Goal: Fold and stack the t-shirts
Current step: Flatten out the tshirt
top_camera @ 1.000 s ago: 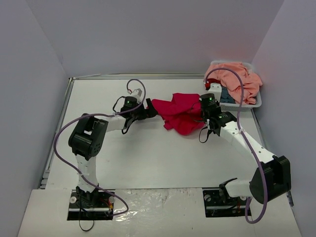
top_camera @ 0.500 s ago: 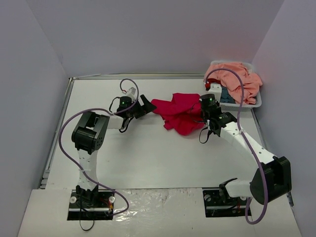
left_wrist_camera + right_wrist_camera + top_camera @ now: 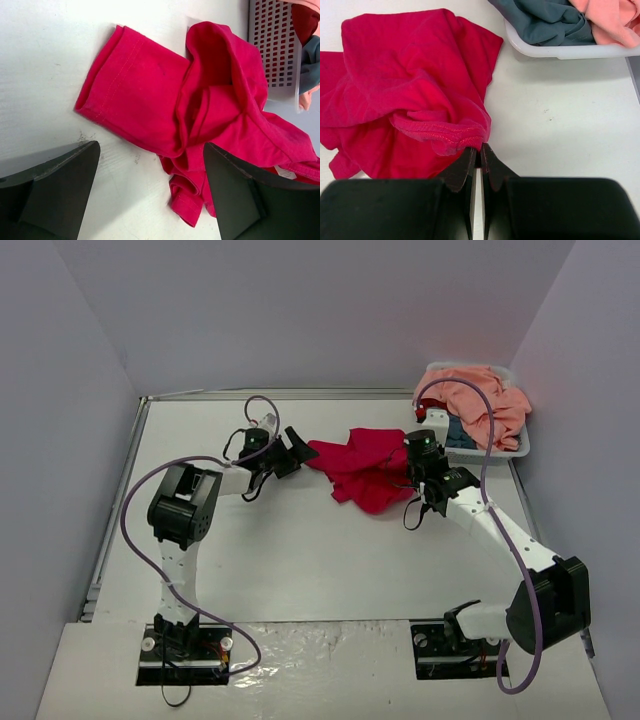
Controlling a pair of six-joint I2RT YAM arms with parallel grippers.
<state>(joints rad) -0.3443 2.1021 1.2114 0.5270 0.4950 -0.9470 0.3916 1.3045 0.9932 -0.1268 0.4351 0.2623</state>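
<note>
A crimson-red t-shirt (image 3: 365, 468) lies crumpled at the table's centre back, one sleeve (image 3: 125, 85) spread flat toward the left. My left gripper (image 3: 297, 450) hovers at that left edge, open, its dark fingers (image 3: 55, 190) wide apart over the shirt's (image 3: 220, 115) lower folds and holding nothing (image 3: 151, 150). My right gripper (image 3: 403, 472) is at the shirt's right side, shut (image 3: 477, 147) on a stitched hem fold of the red shirt (image 3: 405, 75). A peach-pink t-shirt (image 3: 480, 400) and a teal-blue one (image 3: 550, 20) lie piled in the basket.
The white plastic basket (image 3: 522, 448) stands at the back right corner, close to the right arm's wrist; its perforated wall (image 3: 272, 45) and rim (image 3: 560, 51) show in both wrist views. Grey walls enclose the table on three sides.
The left gripper has shifted slightly toward the back along the shirt's left edge, and its arm has swung round. The right gripper and the red shirt have stayed put.
</note>
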